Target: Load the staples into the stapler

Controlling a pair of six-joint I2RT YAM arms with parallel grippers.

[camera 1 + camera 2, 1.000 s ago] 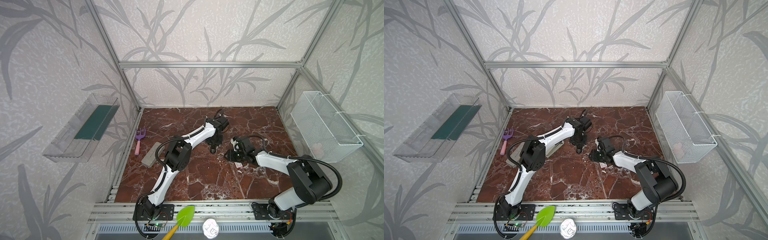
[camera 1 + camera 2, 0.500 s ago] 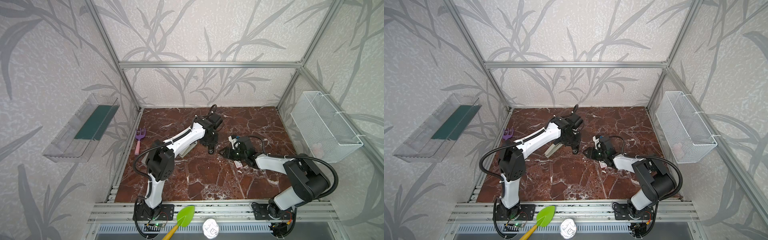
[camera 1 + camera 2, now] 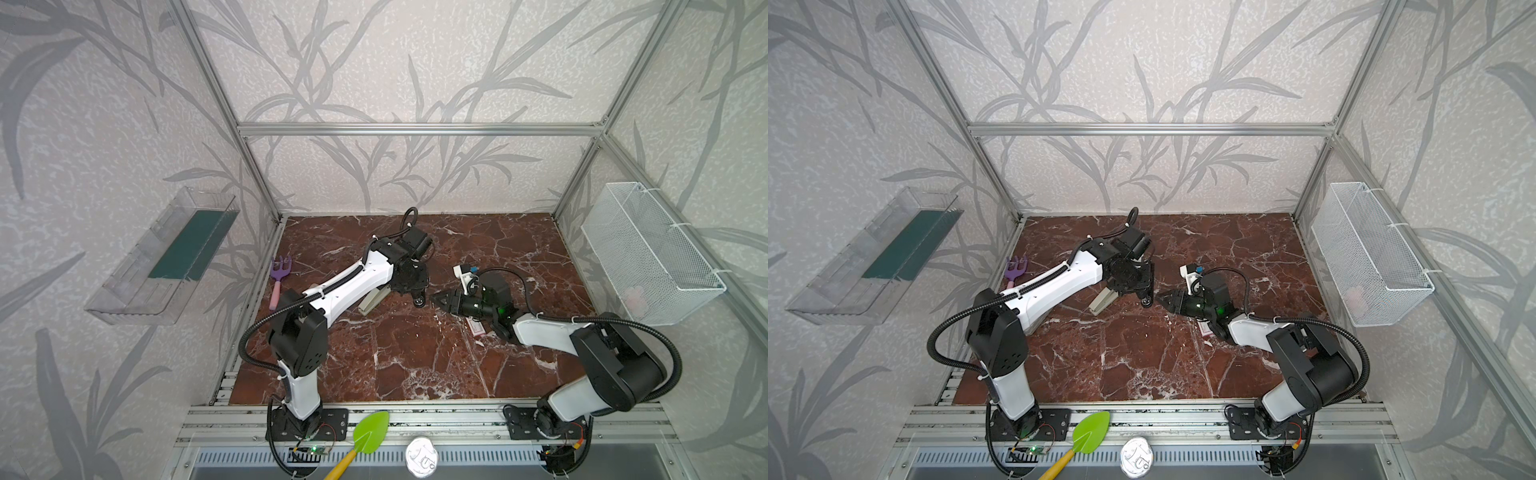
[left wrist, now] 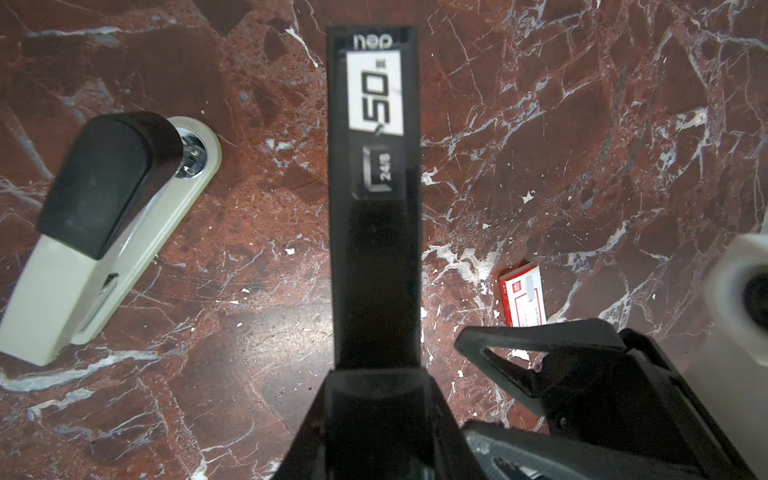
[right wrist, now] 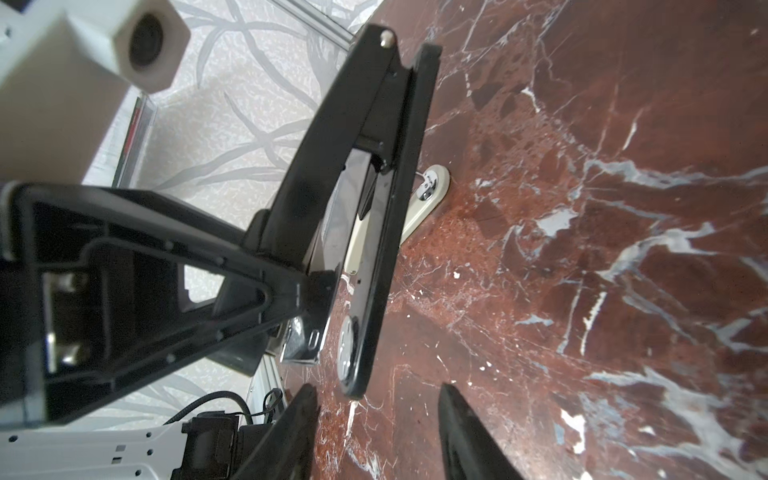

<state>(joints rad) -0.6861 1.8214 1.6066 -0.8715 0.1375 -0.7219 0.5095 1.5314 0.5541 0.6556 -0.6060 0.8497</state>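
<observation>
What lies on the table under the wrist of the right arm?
The staple box lies there on the table; only one end shows. The right arm covers the rest.

The stapler is black, the tabletop red-brown veined white.

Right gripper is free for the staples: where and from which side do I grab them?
Take the staples box across its narrow width, jaws on the long edges, straight down from above. It lies flat and low on the marble table, so a sideways approach would likely just push it.
</observation>
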